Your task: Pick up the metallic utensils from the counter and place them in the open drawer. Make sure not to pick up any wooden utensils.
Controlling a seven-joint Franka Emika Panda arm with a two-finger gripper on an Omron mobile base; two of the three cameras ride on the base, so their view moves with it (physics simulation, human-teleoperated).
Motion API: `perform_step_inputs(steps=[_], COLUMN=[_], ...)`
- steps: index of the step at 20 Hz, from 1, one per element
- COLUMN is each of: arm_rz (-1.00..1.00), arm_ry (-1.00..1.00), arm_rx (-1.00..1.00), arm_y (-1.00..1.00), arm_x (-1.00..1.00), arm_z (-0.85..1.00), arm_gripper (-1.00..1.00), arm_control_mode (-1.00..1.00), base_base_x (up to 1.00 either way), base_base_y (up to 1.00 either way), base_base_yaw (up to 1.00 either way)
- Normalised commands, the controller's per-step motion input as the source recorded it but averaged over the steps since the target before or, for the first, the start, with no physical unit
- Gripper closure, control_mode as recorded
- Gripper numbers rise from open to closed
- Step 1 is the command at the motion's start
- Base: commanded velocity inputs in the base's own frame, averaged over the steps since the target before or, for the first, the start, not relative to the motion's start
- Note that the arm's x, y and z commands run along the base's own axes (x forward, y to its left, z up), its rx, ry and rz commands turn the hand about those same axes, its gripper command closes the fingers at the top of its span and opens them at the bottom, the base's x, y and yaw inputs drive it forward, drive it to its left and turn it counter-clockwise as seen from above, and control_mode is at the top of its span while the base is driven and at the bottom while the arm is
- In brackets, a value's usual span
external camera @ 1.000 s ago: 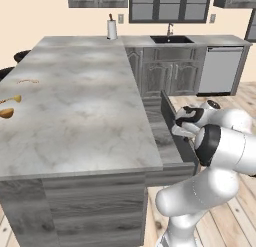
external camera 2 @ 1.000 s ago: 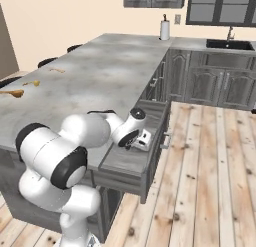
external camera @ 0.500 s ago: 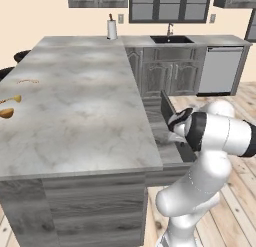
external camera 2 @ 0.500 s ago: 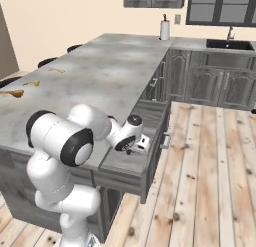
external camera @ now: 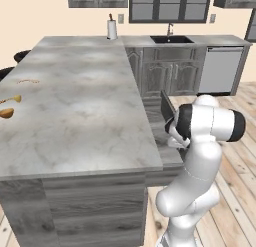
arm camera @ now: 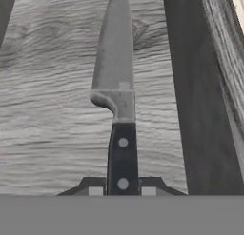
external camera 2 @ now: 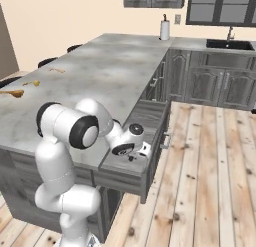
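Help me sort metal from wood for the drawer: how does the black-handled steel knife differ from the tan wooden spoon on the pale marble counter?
The black-handled steel knife has a grey pointed blade; the tan wooden spoon is orange-tan throughout. The knife sits clamped in the gripper over the open drawer's grey wood-grain floor; the spoon lies free at the far left of the pale marble counter. Both are slim, long utensils.

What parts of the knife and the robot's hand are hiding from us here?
- Knife, hand view: tip cut off by the top edge; handle end hidden by the gripper.
- Gripper fingers, left base view: hidden behind the drawer's side.
- Wooden utensils, left base view: too small to tell shapes.
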Motion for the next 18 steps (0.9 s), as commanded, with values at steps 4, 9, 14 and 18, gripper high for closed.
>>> perform_step_inputs(steps=[4,9,14,18], arm_rz=[0.00,0.00,0.00,0.00], arm_ry=[-0.06,-0.03,0.00,0.00], arm_rx=[0.00,0.00,0.00,0.00], arm_y=[-0.13,0.00,0.00,0.00], arm_x=[0.01,0.04,0.26,0.08], arm_z=[-0.25,-0.12,-0.13,0.00], arm_gripper=[1.00,1.00,-1.00,-1.00], arm_control_mode=[-1.00,-1.00,-1.00,-1.00], base_base_x=[0.00,0.00,0.00,0.00], base_base_y=[0.00,0.00,0.00,0.00], base_base_yaw=[0.00,0.00,0.00,0.00])
